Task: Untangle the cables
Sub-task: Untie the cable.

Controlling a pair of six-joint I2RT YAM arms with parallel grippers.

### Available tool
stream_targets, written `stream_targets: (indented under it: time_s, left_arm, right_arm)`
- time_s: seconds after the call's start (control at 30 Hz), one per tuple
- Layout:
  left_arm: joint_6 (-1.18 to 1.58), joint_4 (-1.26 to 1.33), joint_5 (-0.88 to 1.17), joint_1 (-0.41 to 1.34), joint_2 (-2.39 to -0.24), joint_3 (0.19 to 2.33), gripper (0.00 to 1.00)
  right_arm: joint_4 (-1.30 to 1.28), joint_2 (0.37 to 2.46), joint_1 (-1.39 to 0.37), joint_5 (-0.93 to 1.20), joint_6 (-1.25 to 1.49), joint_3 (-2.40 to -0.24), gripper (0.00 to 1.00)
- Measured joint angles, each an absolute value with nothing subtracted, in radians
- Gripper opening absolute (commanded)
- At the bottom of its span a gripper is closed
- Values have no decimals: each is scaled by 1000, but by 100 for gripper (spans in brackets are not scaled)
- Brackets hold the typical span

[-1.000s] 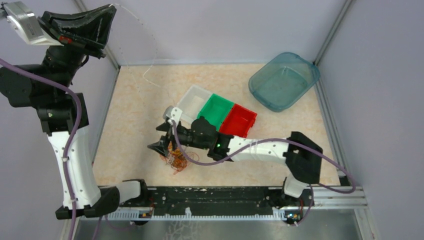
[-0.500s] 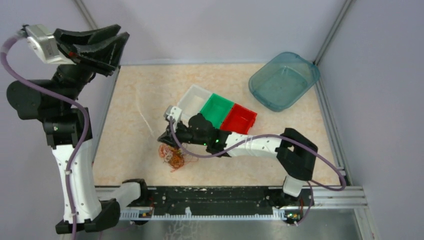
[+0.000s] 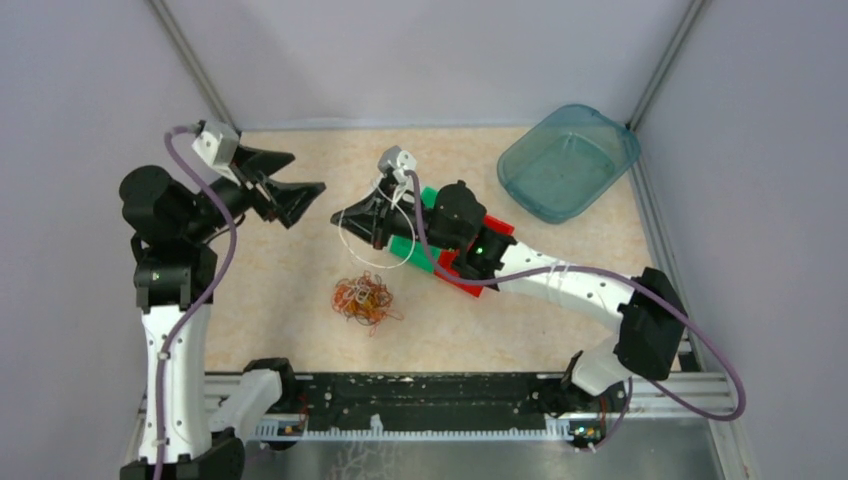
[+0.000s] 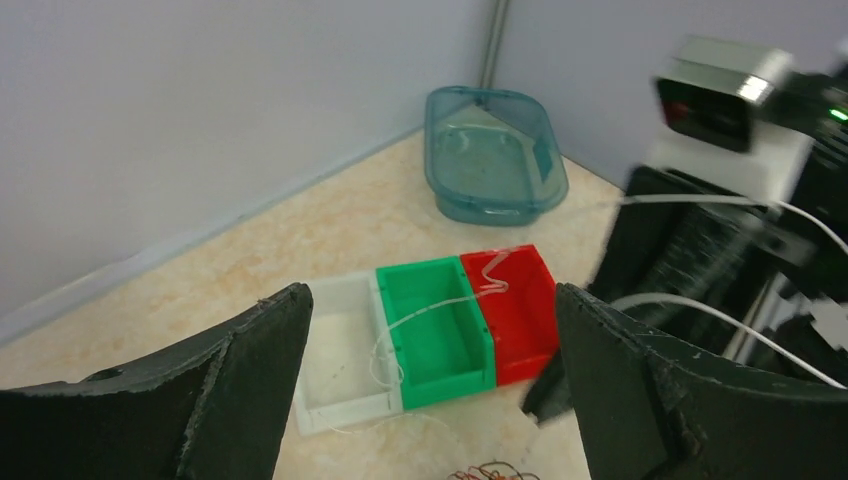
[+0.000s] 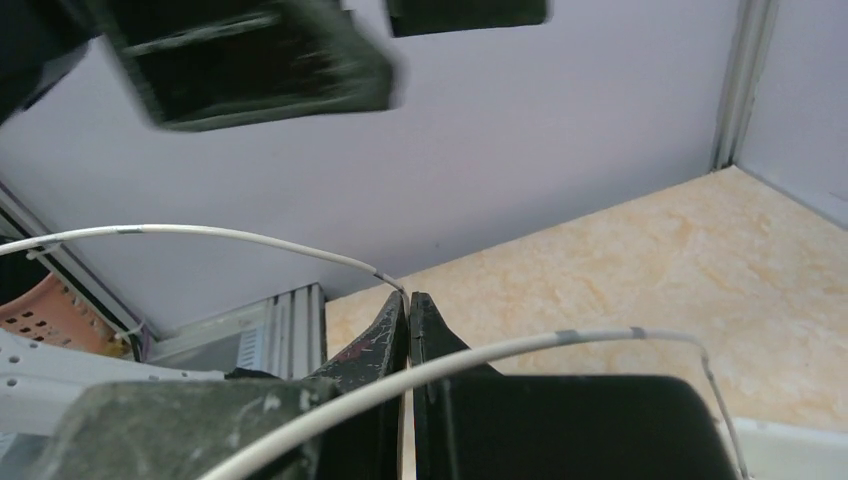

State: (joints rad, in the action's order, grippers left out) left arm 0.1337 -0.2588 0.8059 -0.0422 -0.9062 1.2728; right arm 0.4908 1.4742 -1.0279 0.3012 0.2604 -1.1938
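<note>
While the cables [image 3: 365, 300] lie as one bunched tangle of thin orange, red, yellow and brown loops on the table [image 3: 280, 270], near the bins [image 4: 440, 340], I note one white cable [image 5: 200, 230] running off separately. The right gripper [image 3: 341, 217] hangs above the table beyond the tangle, jaws pinched together on that white cable. The left arm is bent up at the left side, and the left gripper [image 3: 306, 173] is spread wide, holding nothing and facing the right one.

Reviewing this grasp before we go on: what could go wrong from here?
1. The right gripper pinches the white cable at its very tips; it may slip out.
2. The cable loops in the air by the right gripper; pulling might snag it on the gripper.
3. The left gripper is open, so nothing anchors the tangle.
</note>
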Motion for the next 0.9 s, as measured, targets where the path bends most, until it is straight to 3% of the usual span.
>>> stream_targets:
  time_s: [0.2,0.5,0.9]
  left_arm:
    - [2,-382,1005,-42,-832,1274,74]
    - [-184,-543,1102,-42,-801,1174,83]
    - [-129,-465,1167,-14,-815,960,82]
  right_arm:
    - [491,1474,-970,336,327,-1194,0]
    - [493,1475,-959,374,394,-1246,0]
    - [513,1495,-974,416,450,-1361,0]
